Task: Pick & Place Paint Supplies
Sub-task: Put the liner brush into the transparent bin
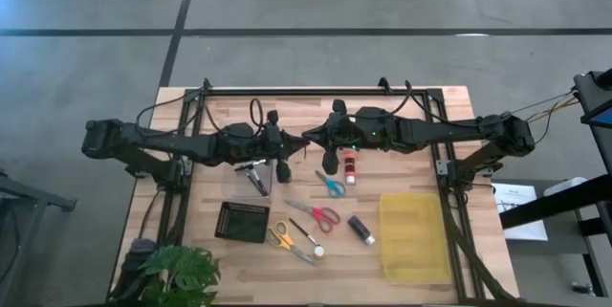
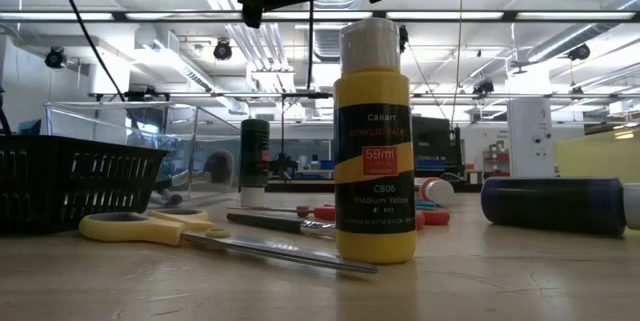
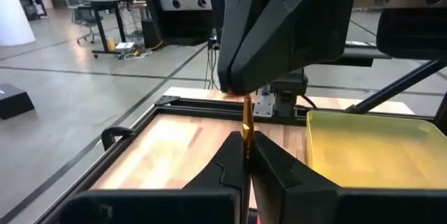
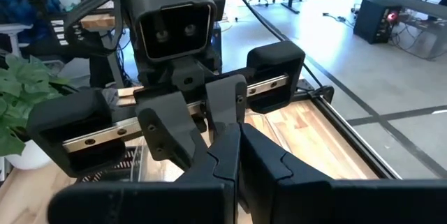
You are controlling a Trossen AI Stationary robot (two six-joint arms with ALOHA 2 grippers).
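yellow paint bottle (image 2: 374, 141) stands upright closest in the low view, on the desk (image 1: 411, 106), with yellow scissors (image 2: 150, 227) lying flat just beside it. from above, the rest of the supplies lie scattered mid-desk: blue scissors (image 1: 332, 185), red scissors (image 1: 321, 215), a dark pot (image 1: 360, 230) and a red pot (image 1: 351, 165), between the black tray (image 1: 242, 221) and the yellow bin (image 1: 413, 237).

my left gripper (image 3: 246, 155) hangs above the desk, its jaws pressed together on a thin orange-yellow stick (image 3: 246, 116) that looks like a brush handle; i cannot tell more about it. my right gripper (image 4: 234, 151) hovers close by, facing the left one, closed on nothing.

i judge the brush to be light, stiff and thin, so it may pivot or slip between the pads; a hold near the middle of the handle should keep it steady. scissors are flat, hard and heavier at the handles, best taken across the pivot. pots are small, smooth and round, likely to roll, so i would pinch across the body.
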